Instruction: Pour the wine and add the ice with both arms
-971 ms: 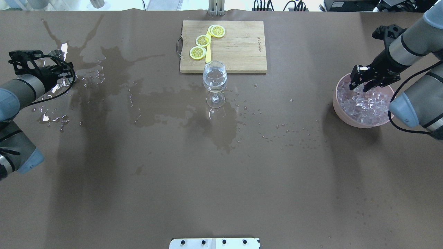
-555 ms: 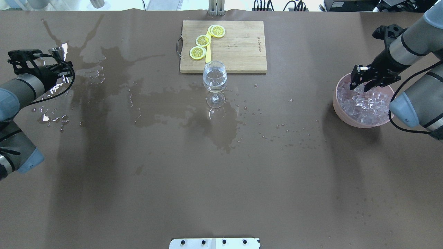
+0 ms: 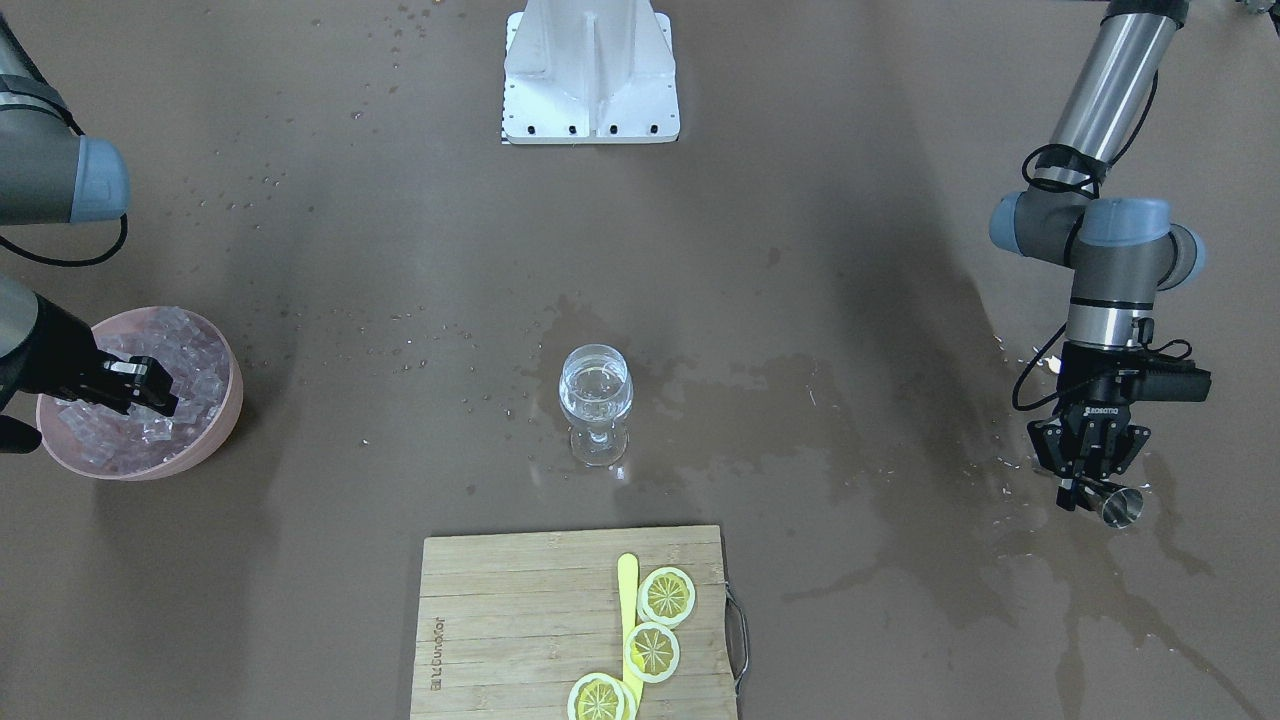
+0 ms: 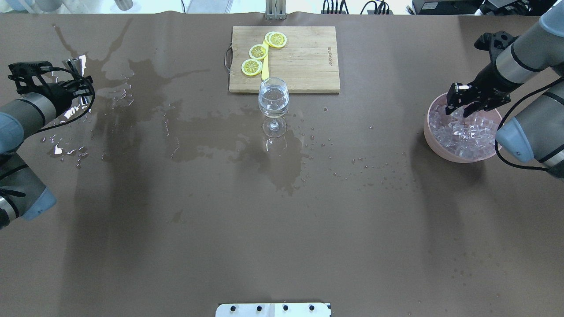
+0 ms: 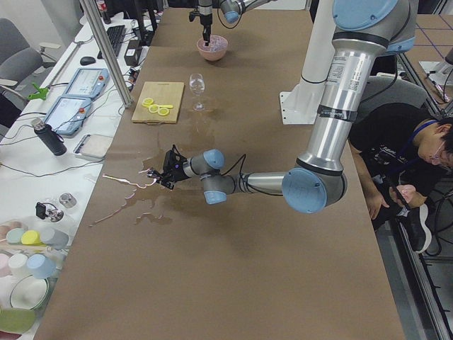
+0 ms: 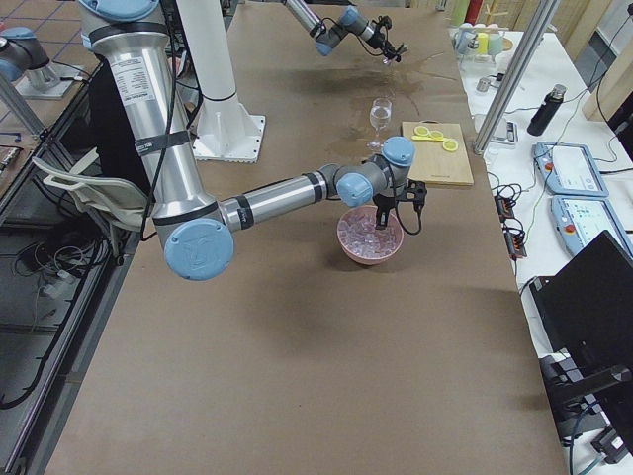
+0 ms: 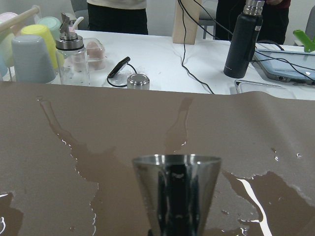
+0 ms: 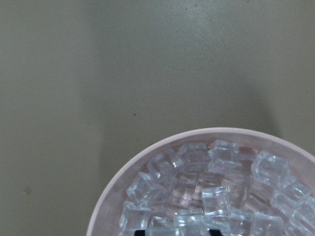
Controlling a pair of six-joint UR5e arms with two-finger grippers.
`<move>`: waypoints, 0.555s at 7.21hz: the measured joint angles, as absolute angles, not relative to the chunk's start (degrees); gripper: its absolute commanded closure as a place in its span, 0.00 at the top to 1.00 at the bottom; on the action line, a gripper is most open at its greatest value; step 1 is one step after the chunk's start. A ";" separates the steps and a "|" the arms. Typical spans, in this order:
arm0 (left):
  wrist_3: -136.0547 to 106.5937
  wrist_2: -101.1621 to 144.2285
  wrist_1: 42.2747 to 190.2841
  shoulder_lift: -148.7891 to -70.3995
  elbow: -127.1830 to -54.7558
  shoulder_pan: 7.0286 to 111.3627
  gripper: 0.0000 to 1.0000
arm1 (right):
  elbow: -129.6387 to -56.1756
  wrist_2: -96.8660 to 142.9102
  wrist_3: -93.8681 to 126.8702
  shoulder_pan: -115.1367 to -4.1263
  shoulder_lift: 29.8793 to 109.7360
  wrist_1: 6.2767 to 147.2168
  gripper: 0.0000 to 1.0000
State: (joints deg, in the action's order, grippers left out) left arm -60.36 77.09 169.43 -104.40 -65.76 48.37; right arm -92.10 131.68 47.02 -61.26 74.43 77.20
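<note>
A wine glass [image 4: 273, 99] [image 3: 596, 390] holding clear wine stands mid-table, just in front of the cutting board. At the far left, my left gripper [image 4: 76, 79] [image 3: 1080, 490] is shut on a small steel jigger [image 3: 1117, 506] [image 7: 176, 189], low over the wet table. My right gripper [image 4: 459, 111] [image 3: 160, 402] is closed on an ice cube, its fingertips dipped into the ice [image 4: 469, 136] [image 8: 216, 196] heaped in a pink bowl [image 4: 429, 136] [image 8: 216, 131] at the right.
A wooden cutting board [image 4: 304, 57] with lemon slices [image 4: 257, 52] and a yellow knife lies behind the glass. Dark wet spill patches [image 4: 273, 163] spread from the left gripper to the glass. A white metal bracket [image 3: 590, 70] sits at the robot's edge.
The left gripper has carried the jigger slightly farther from the robot. The right gripper has stayed still in the ice bowl.
</note>
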 measured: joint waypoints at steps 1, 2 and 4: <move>-60.39 75.77 170.93 -104.39 -65.79 48.45 0.30 | -92.15 131.70 47.02 -61.26 74.46 77.18 0.41; -60.41 73.80 172.90 -104.37 -65.82 48.48 0.30 | -92.17 131.68 47.02 -61.26 74.50 77.15 0.40; -60.35 69.44 176.93 -104.18 -65.83 48.47 0.30 | -92.19 131.66 47.02 -61.26 74.48 77.09 0.40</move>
